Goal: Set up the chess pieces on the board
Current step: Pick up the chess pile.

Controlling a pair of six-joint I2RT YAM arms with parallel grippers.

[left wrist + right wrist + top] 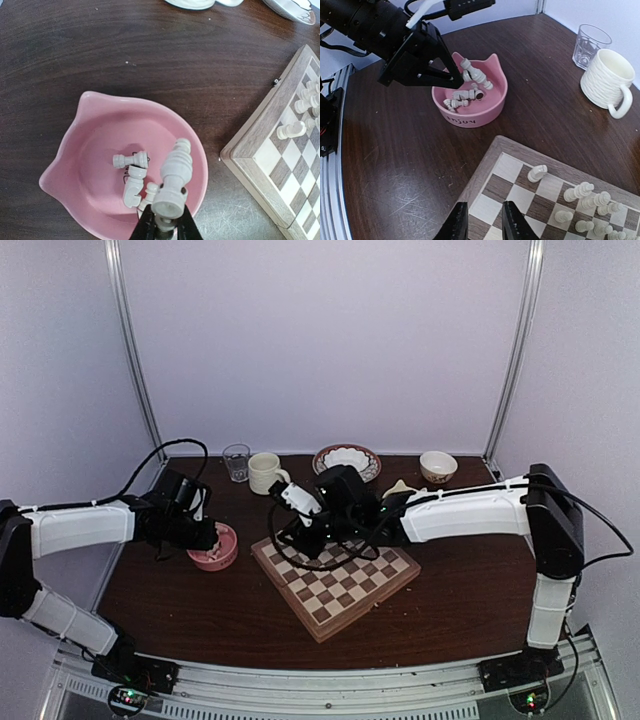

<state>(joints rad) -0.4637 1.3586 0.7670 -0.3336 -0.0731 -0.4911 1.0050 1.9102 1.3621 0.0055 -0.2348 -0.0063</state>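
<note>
1. Top view.
   - One square wooden chessboard (345,590) of tan and dark brown squares lies mid-way on the dark brown wooden counter (180,620), turned corner-on to the arms.
   - One pink ceramic bowl (213,550) stands just left of it.
   - Along the far edge stand one clear drinking glass (237,461), one cream ribbed mug (266,473), one patterned dish (346,460) and one small cream bowl (438,466).
   - The left tool (205,537) hangs over the pink ceramic bowl.
   - The right tool (310,540) hangs over the board's far-left corner.
2. Left wrist view.
   - The left tool (167,222) is clamped on the base of one tall pale cream wooden chess piece (175,175), held above the pink ceramic bowl (75,145).
   - Three small cream pieces lie inside: a rook (130,160), a knight (132,187) and a pawn (150,192).
   - The board's corner (250,155) shows at right.
3. Right wrist view.
   - The right tool (485,225) stands narrow over the board's near squares, with nothing between its fingers.
   - One upright piece (536,173) lies apart from a cluster of at least six cream chessmen (590,200), which runs out of frame.
   - Most of these are turned, pale and glossy.
</note>
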